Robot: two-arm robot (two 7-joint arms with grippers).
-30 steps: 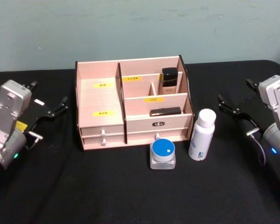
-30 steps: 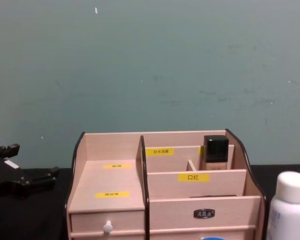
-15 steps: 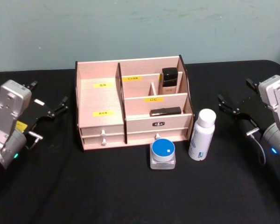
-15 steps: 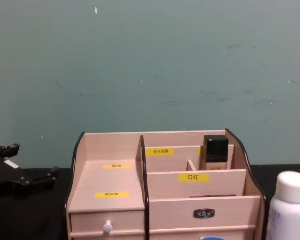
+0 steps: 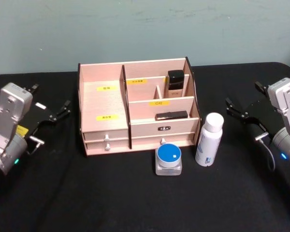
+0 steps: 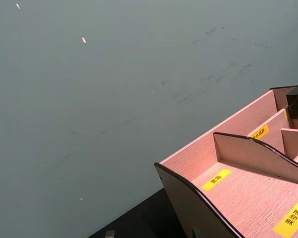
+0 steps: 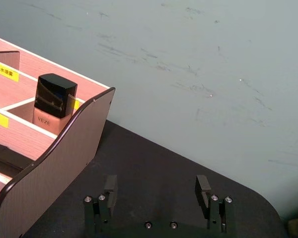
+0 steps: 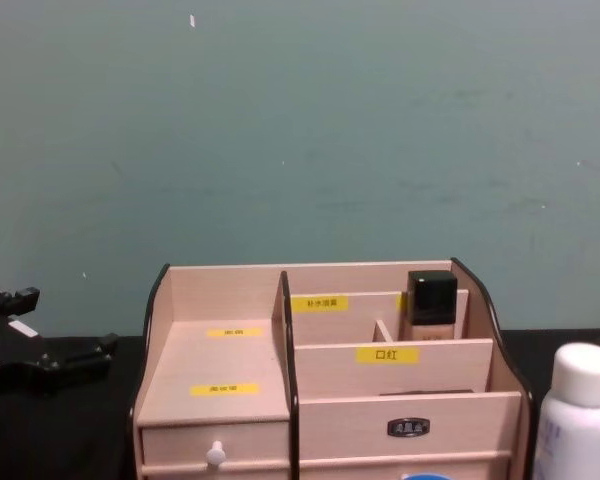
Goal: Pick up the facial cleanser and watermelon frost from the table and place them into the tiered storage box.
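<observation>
Tipping is the hazard: the tall white bottle [image 5: 209, 139] stands on the counter [image 5: 111, 193] right of centre in the head view, just beside the right wall of the tiered storage box [image 5: 140, 127], the blue-lidded jar [image 5: 168, 158] near it. The right gripper [image 5: 244, 95], at the right edge, fingers wide and empty, could knock either on a careless approach. The left gripper [image 5: 49, 98], at the left edge, is equally wide.
</observation>
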